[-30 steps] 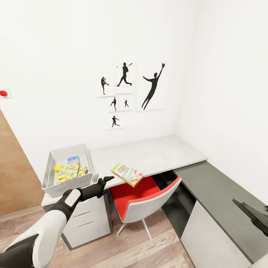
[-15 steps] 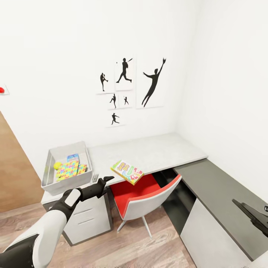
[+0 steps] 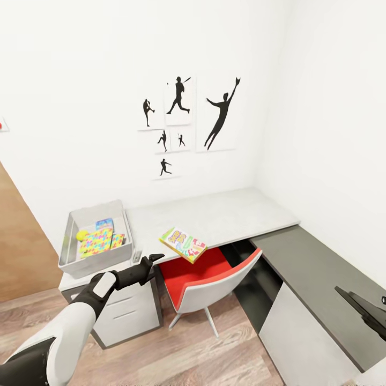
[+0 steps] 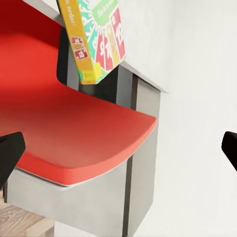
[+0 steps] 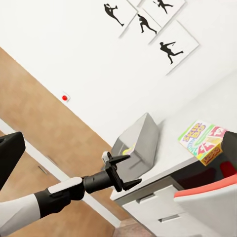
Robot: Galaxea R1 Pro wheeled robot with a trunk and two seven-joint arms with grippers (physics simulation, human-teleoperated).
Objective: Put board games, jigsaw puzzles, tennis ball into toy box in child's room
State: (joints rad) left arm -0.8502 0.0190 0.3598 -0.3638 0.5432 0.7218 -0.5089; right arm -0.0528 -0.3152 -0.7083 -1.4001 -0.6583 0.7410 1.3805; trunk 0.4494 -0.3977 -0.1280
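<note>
The light grey toy box (image 3: pixel 97 264) stands at the left end of the table (image 3: pixel 225 214). In it lie a bright jigsaw puzzle (image 3: pixel 97 241), the tennis ball (image 3: pixel 81 235) and a blue board game (image 3: pixel 104 223). A green-red-yellow board game (image 3: pixel 183 244) lies tilted over the table's front edge above the chair; it also shows in the wrist views (image 4: pixel 96 39) (image 5: pixel 203 140). My left gripper (image 3: pixel 149 258) hangs open and empty just below the table's front edge, between the toy box and this game, its fingertips (image 4: pixel 10 158) wide apart. My right gripper (image 3: pixel 354 303) is open over the dark lower section.
A chair with a red seat (image 3: pixel 198 273) is tucked under the table beneath the overhanging game. White drawers (image 3: pixel 126 316) stand under the toy box. The dark grey lower section (image 3: pixel 316 268) runs along the right wall. A wooden door (image 3: pixel 21 241) is at the left.
The whole picture has shifted a little, so the camera has moved. Neither arm has moved within the view, and the board game lies in the same place on the table.
</note>
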